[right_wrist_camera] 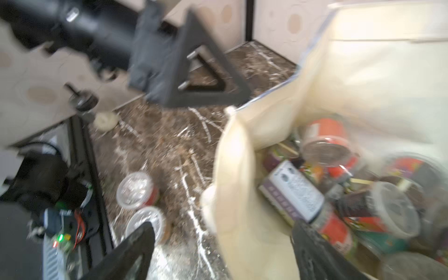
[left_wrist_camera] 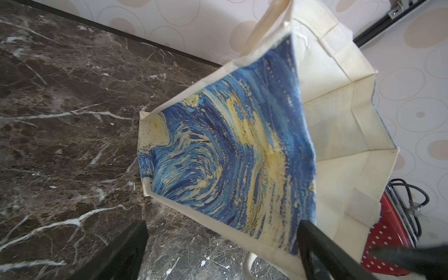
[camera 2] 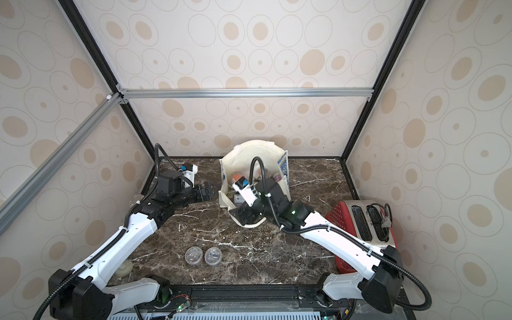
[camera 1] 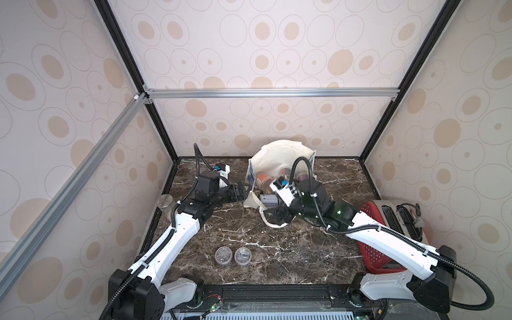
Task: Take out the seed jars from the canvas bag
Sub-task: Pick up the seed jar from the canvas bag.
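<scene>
Seed jars lie heaped inside the canvas bag, which gapes at the far middle of the marble table. 2 more seed jars stand side by side near the front. The right gripper, jaws spread wide and empty, sits at the bag's mouth. The left gripper, jaws equally wide, hangs just beside its printed side.

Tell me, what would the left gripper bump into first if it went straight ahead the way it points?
Most likely the canvas bag. The open left gripper aims at the bag's blue-and-yellow printed side, and nothing shows in between. Depth is unclear, so it might only graze the bag's near edge.
</scene>
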Motion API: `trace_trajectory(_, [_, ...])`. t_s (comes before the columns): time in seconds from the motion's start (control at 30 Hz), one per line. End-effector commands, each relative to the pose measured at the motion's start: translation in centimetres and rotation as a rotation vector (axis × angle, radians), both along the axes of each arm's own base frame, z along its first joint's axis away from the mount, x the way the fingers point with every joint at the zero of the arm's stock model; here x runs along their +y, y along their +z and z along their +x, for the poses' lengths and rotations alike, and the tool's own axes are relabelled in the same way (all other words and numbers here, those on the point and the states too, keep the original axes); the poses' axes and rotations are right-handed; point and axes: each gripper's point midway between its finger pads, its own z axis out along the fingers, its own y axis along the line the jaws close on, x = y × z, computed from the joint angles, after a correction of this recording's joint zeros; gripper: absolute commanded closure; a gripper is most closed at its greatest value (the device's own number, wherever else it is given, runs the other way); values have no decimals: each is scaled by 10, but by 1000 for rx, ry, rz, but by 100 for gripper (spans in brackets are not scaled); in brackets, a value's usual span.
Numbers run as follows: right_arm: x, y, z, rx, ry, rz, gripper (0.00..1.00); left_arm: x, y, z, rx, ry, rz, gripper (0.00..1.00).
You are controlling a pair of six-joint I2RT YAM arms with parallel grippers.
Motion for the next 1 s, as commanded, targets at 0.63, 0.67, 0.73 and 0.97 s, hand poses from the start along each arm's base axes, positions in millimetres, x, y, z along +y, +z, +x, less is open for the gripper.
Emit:
trace_trajectory(0.63, [4,-102,157,227,-353,-99,10,-24,4,-12,-117,-122,214,3])
trace_trajectory(0.67, [6,-105,162,215,-344,-107,9,-23,9,-14,-133,-120,214,2])
trace_trajectory(0.73, [7,-113,171,200,-342,-133,7,-21,19,-18,-172,-122,204,2])
trace_trajectory(0.97, [23,-131,195,141,-283,-139,1,-16,46,-30,-310,-135,183,2])
